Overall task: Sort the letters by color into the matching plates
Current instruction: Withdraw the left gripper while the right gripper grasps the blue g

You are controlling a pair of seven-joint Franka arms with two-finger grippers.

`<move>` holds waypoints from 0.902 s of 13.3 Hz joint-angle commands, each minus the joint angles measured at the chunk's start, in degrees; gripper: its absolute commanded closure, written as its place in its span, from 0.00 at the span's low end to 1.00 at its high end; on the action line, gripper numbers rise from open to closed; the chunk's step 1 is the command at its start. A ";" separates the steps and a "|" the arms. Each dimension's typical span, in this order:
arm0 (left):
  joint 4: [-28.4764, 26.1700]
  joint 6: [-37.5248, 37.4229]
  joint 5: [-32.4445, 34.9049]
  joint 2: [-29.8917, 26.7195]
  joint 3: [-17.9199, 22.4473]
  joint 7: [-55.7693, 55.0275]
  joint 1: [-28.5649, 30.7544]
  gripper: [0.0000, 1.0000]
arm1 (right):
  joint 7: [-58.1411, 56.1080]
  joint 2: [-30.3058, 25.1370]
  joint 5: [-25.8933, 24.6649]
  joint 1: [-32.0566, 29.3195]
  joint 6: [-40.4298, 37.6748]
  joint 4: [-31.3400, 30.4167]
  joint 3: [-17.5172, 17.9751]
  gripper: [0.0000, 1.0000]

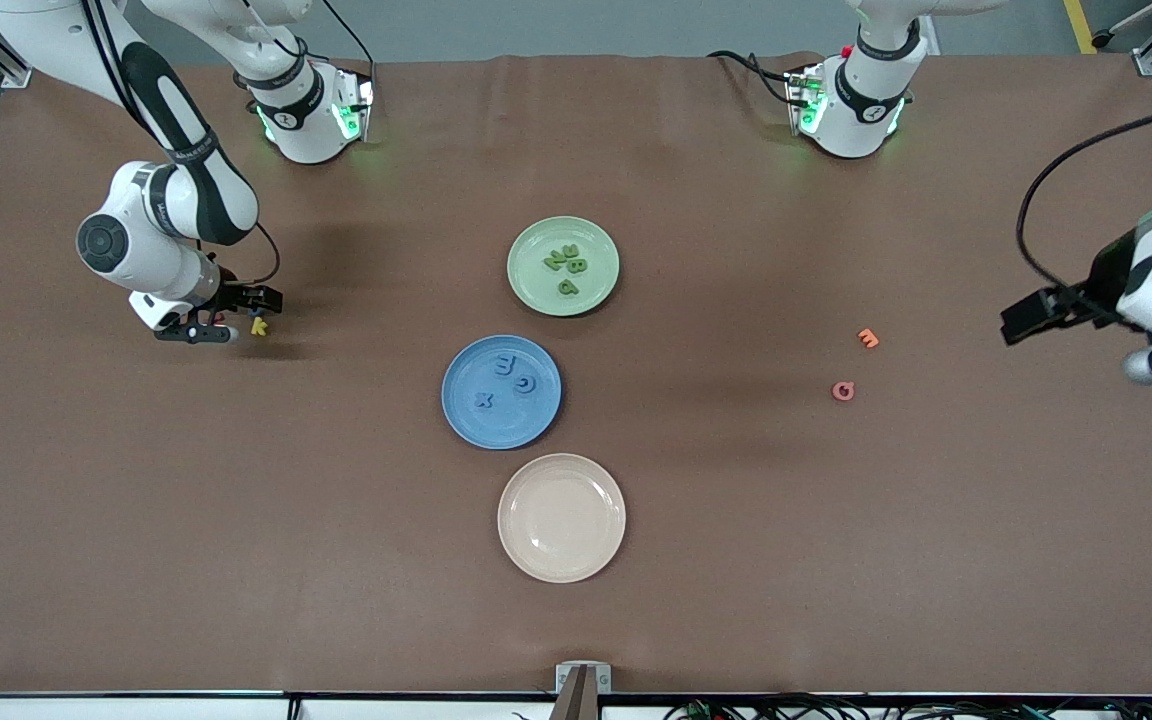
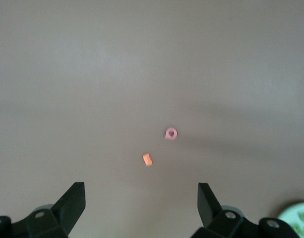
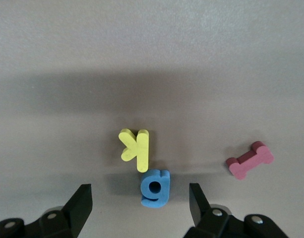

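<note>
A: What do we have in the plates?

B: The green plate (image 1: 528,290) holds four green letters (image 1: 568,268), bunched near its middle; we read an N, a B and a P, and the fourth is too small to tell. The blue plate (image 1: 466,418), nearer the camera, holds three blue letters (image 1: 508,381): an E, a G and an x, spread apart. The cream plate (image 1: 561,517), nearest the camera, holds nothing.

A: And the fourth blue one?

B: A chunky blue g (image 3: 154,188) lies on the table (image 1: 336,520) toward the right arm's end, touching a yellow k (image 3: 136,148). A dark red I (image 3: 250,160) lies near them. In the front view we only make out the k (image 1: 258,325).

A: Our grippers?

B: The right gripper (image 3: 139,203) hangs low over that cluster, fingers spread, with the g between them and nothing grasped. The left gripper (image 2: 142,201) is up over the table's left-arm end, fingers wide apart and holding nothing.

A: Anything else out there?

B: An orange E (image 1: 868,339) and a pink Q (image 1: 843,391) lie near each other on the table toward the left arm's end; the Q is nearer the camera. They also show in the left wrist view (image 2: 148,159) (image 2: 171,133).
</note>
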 commanded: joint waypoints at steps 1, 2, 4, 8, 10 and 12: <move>-7.75 -0.31 -2.98 -7.47 3.93 2.71 -2.33 0.00 | -0.14 -0.10 -0.73 -0.84 0.93 -0.92 0.20 0.24; -9.07 -0.31 -2.98 -9.15 4.02 2.71 -2.59 0.00 | -0.14 -0.02 -0.73 -0.84 0.93 -0.92 0.20 0.28; -12.15 -0.13 -2.46 -12.49 4.02 2.71 -3.73 0.00 | -0.23 -0.10 -0.73 -0.92 0.93 -0.92 0.20 0.39; -13.57 0.05 -1.67 -14.70 1.40 4.72 -4.09 0.00 | -0.32 -0.02 -0.73 -1.71 0.93 -0.92 0.20 0.53; -13.65 -0.22 0.53 -15.22 -2.03 4.82 -2.43 0.00 | -0.32 0.07 -0.73 -1.98 1.02 -0.92 0.20 0.60; -13.74 -0.48 0.88 -15.75 -2.75 5.08 -1.10 0.00 | -0.32 0.51 -0.73 -2.07 1.02 -0.83 0.20 0.67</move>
